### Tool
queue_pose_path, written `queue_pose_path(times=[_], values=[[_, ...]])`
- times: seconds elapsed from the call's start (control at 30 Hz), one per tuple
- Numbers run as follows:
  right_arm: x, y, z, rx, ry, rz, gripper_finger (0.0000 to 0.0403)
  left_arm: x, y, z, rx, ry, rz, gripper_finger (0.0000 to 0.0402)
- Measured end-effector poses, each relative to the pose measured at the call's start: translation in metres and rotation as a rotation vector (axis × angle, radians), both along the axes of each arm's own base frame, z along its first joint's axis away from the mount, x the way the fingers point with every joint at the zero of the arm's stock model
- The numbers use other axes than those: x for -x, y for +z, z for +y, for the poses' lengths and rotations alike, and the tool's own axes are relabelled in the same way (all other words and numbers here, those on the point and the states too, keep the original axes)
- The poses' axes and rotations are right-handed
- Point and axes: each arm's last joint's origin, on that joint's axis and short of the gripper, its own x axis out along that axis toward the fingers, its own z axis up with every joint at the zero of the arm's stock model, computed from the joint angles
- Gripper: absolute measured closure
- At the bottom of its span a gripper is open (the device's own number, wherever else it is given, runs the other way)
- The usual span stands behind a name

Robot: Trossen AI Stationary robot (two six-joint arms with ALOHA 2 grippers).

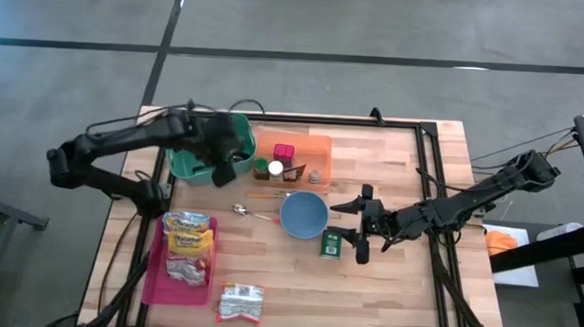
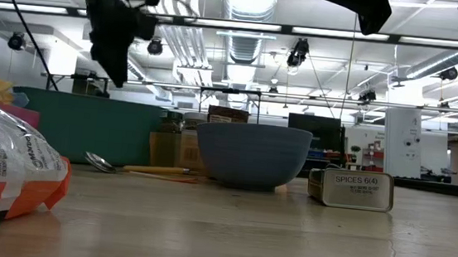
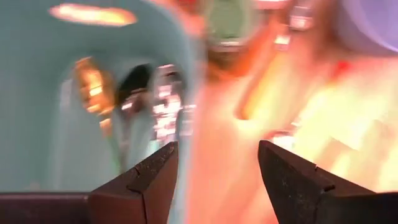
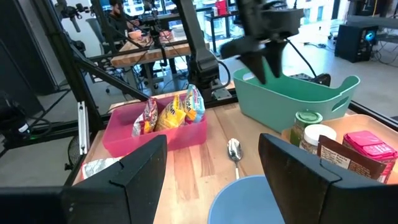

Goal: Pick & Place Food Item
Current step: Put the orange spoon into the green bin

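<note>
The left claw (image 1: pixel 225 170), jaws apart and empty, hovers at the teal bin's (image 1: pixel 187 164) rim, snack packets (image 1: pixel 188 246) in the pink tray (image 1: pixel 153 276) lying toward six o'clock, nearer it than the partly open right claw (image 1: pixel 361 225).

Blue bowl (image 1: pixel 303 214) beside a spoon (image 1: pixel 252 214) (handle toward bowl); spice tin (image 1: pixel 331 245) near.

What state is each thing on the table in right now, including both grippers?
left gripper: open, empty, above the teal bin's edge.
right gripper: open, empty, high above the spice tin.
spice tin: lying on its side.
blue bowl: upright.
spoon: lying flat.
pink tray: holding snack bags.
</note>
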Motion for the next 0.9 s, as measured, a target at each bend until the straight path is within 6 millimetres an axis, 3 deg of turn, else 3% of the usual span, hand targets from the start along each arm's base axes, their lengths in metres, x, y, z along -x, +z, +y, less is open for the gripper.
queue_pose_path(times=[0.2,0.37,0.47,0.67,0.9], values=[[0.000,0.001,0.000,0.002,0.000,-0.004,0.0154,-0.019,0.000,-0.048,0.018,-0.138,-0.037,0.0209],[0.000,0.001,0.000,0.007,0.001,-0.002,0.0154,-0.025,0.002,-0.075,0.041,-0.174,-0.079,0.0234],[0.000,0.002,0.000,0.015,0.002,-0.002,0.0154,-0.029,0.002,-0.083,0.054,-0.169,-0.100,0.0248],[0.000,0.002,0.000,0.017,0.002,-0.003,0.0154,-0.035,-0.002,-0.083,0.143,0.050,-0.125,0.0278],[0.000,0.002,0.000,0.019,0.002,-0.005,0.0154,-0.054,-0.022,-0.093,0.084,-0.174,-0.055,0.0295]])
